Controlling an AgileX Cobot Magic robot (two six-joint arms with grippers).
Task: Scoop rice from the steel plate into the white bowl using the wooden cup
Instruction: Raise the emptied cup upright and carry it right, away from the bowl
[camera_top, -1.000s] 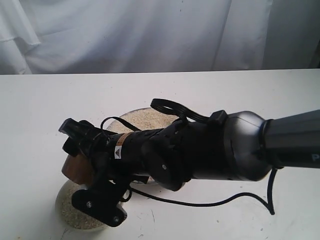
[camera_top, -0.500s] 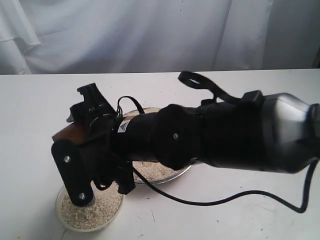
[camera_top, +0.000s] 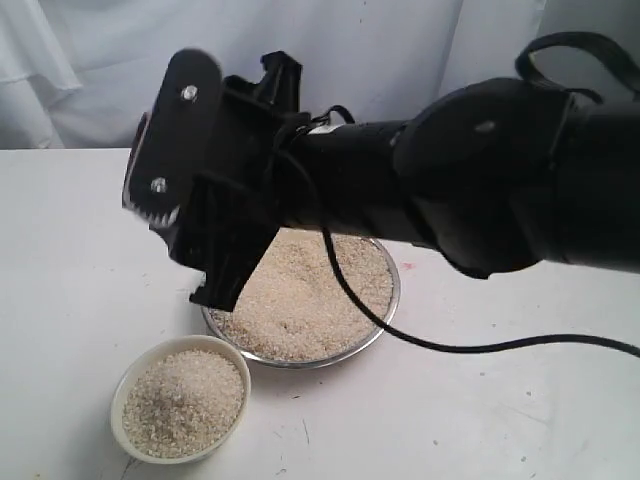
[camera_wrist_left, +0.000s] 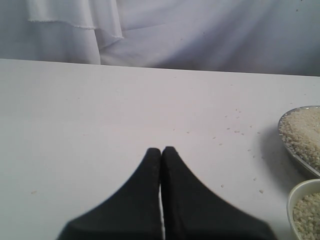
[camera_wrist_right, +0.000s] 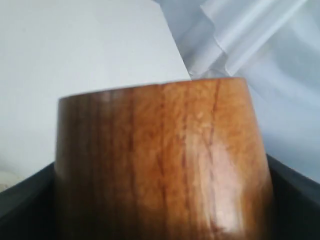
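Note:
The wooden cup (camera_wrist_right: 160, 160) fills the right wrist view, glossy reddish-brown, with my right gripper (camera_wrist_right: 160, 220) shut on it. In the exterior view that gripper (camera_top: 190, 170) hangs high above the left edge of the steel plate (camera_top: 388, 300), and its black fingers hide nearly all of the cup. A heap of rice (camera_top: 310, 290) lies in the plate. The white bowl (camera_top: 118, 400) stands in front of the plate on the left, holding rice (camera_top: 185, 405). My left gripper (camera_wrist_left: 161, 151) is shut on nothing above bare table, left of the plate (camera_wrist_left: 292, 150) and the bowl (camera_wrist_left: 295, 192).
A white cloth (camera_top: 320, 70) hangs behind the white table (camera_top: 70, 250). Loose grains (camera_wrist_left: 235, 131) are scattered on the table near the plate. A black cable (camera_top: 480, 348) from the right arm hangs in the air, passing in front of the plate and off to the right.
The right arm has risen from low over the bowl to well above the plate's left edge, carrying the cup up. The bowl, partly covered before, now shows whole with rice inside.

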